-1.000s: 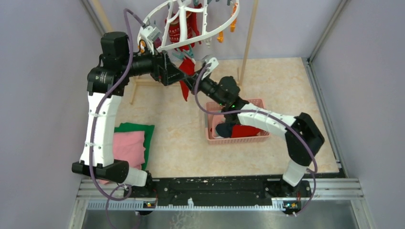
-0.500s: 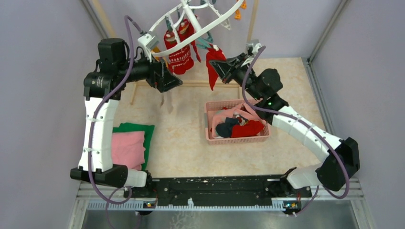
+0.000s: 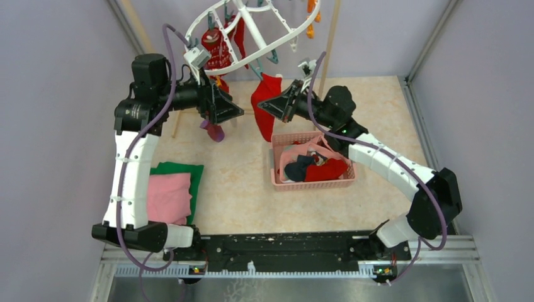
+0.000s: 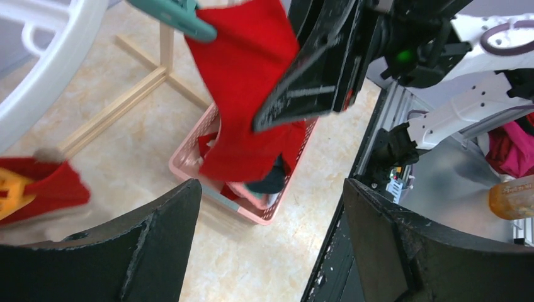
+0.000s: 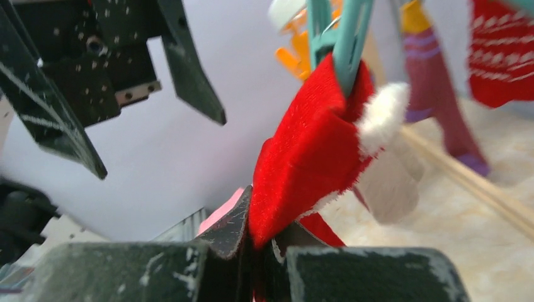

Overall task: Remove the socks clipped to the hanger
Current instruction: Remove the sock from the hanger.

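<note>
Sock (image 5: 308, 157): red fleece with a white fluffy cuff, hanging from a teal plastic clip (image 5: 343, 38) on the white oval hanger (image 3: 254, 30). Right gripper (image 5: 258, 236) is pinched tight on the sock. Left gripper (image 4: 271, 189) is spread wide and holds nothing.

Red sock (image 4: 245, 94) and right pincer (image 4: 296, 94) crowd the space before left pincer (image 4: 271, 187).

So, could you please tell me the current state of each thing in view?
left claw, open and empty.
right claw, shut on the red sock.
red sock, hanging from the teal clip, not yet freed.
teal clip, closed on the red sock's cuff.
hanger, tilted, patterned sock clipped on.
purple-striped sock, hanging clipped.
pink basket, upright, holding loose socks.
</note>
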Available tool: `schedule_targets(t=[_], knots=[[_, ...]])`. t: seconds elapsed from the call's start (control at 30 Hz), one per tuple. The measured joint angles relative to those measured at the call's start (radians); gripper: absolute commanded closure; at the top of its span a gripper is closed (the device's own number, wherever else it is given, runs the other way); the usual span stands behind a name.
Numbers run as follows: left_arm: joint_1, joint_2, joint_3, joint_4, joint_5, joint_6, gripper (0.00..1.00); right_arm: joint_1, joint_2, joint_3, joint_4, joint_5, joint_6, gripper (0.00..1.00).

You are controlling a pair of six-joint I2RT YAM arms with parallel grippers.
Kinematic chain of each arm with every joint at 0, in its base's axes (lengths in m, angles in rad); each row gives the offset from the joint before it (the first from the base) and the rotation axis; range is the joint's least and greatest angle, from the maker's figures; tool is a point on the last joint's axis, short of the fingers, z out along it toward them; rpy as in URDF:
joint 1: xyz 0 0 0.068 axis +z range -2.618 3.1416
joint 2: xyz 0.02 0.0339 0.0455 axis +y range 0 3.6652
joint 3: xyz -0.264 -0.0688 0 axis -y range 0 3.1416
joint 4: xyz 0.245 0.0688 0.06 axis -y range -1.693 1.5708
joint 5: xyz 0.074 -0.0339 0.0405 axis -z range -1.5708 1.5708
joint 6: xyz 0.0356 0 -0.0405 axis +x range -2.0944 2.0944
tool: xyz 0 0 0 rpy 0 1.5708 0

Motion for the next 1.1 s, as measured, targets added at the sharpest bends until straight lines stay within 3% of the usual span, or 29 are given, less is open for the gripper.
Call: schedule_targets(t=[0.17, 0.5, 0.67, 0.97, 1.1], knots=[[0.000, -0.002, -0.021, 0.072, 0.050, -0.043, 0.15, 0.033, 0.012, 0.006, 0.000, -0.068, 0.034, 0.91], [0.000, -0.031, -0.208, 0.106, 0.111, -0.041, 0.17, 0.033, 0.104, 0.040, 0.209, -0.190, 0.254, 0.88], [0.000, -0.049, -0.201, 0.151, 0.132, -0.061, 0.07, 0.033, 0.130, 0.045, 0.224, -0.218, 0.294, 0.88], [0.002, -0.059, -0.092, 0.265, -0.079, -0.188, 0.11, 0.038, 0.129, 0.045, 0.142, -0.186, 0.218, 0.89], [0.004, -0.063, -0.096, 0.307, -0.087, -0.215, 0.18, 0.042, 0.129, 0.045, 0.162, -0.180, 0.235, 0.88]])
